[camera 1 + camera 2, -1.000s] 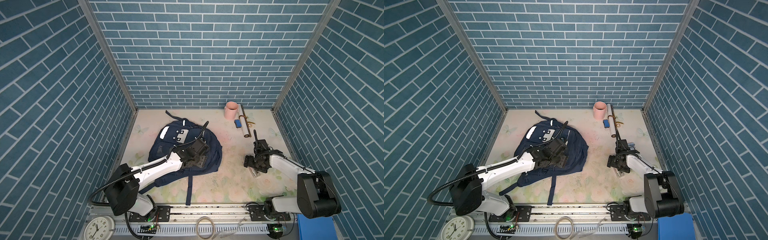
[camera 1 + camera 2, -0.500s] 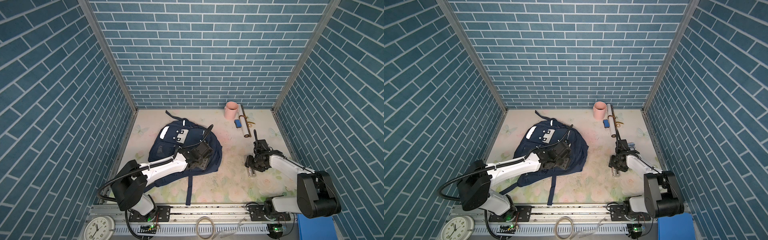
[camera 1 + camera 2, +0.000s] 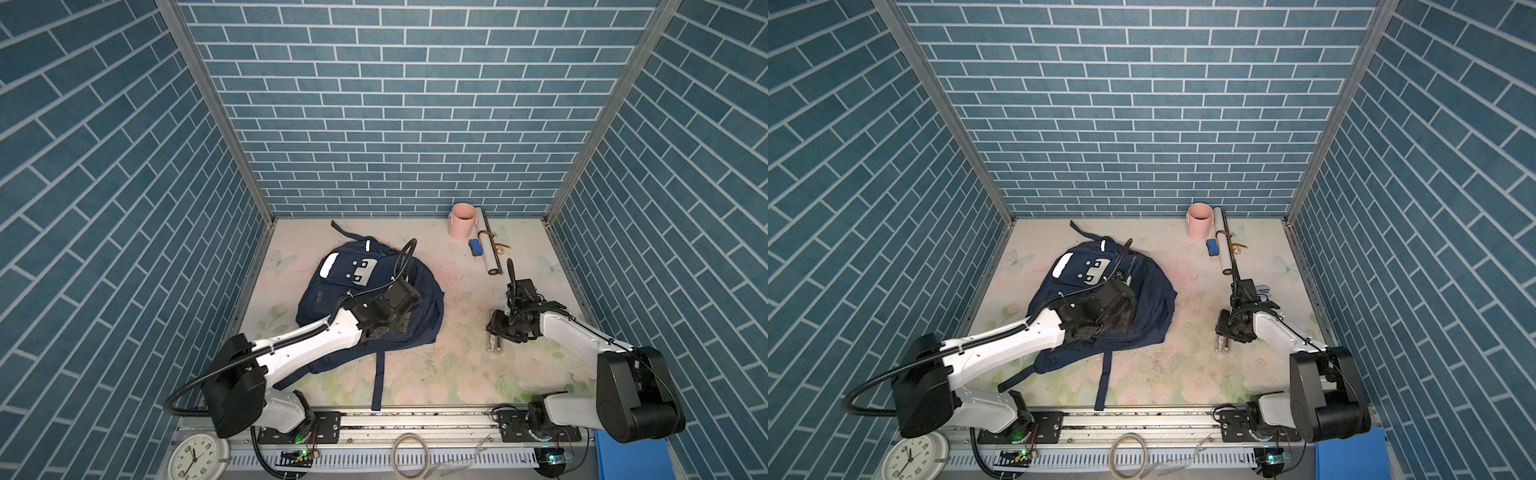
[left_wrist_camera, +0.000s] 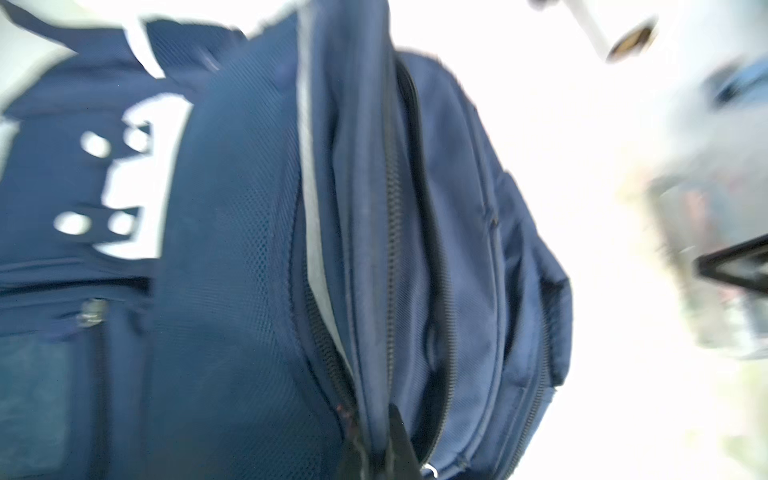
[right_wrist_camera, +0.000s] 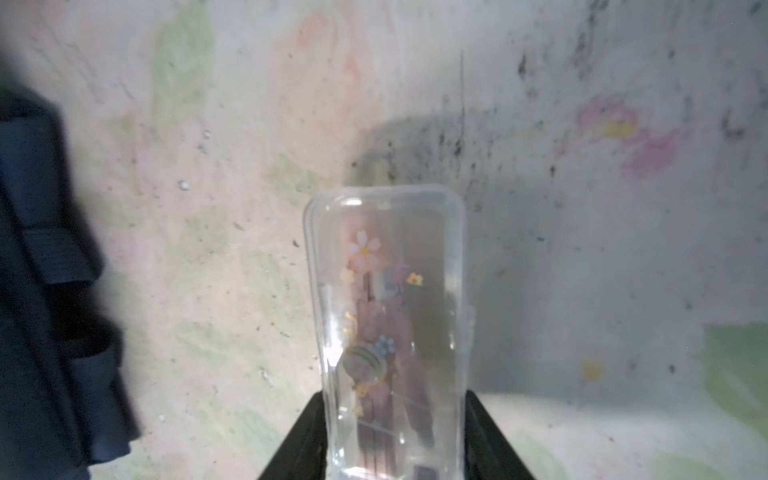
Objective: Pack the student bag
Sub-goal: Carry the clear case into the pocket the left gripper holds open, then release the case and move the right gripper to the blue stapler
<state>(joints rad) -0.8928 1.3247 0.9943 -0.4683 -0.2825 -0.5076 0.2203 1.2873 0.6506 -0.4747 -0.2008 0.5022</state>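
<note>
Since the earlier pictures the left gripper (image 4: 376,444) has been kept over the right side of the student bag (image 3: 332,291) and pinched shut on a fold of its fabric beside a zip. The right gripper (image 5: 392,397) has been narrowed onto the clear case (image 5: 386,291), so that its fingers (image 5: 307,436) are pressed against both long sides.

The bag is laid front up on the left half of the table (image 3: 457,374), with its left edge close to the left wall. Its long axis is run from far to near. The top end is pointed at the far wall, and a strap (image 3: 378,374) is trailed to the near edge. A bare stretch of table is left between bag and case. Whether the case is lifted cannot be told. A pink cup (image 3: 462,222) is stood by the far wall, right of the middle.
</note>
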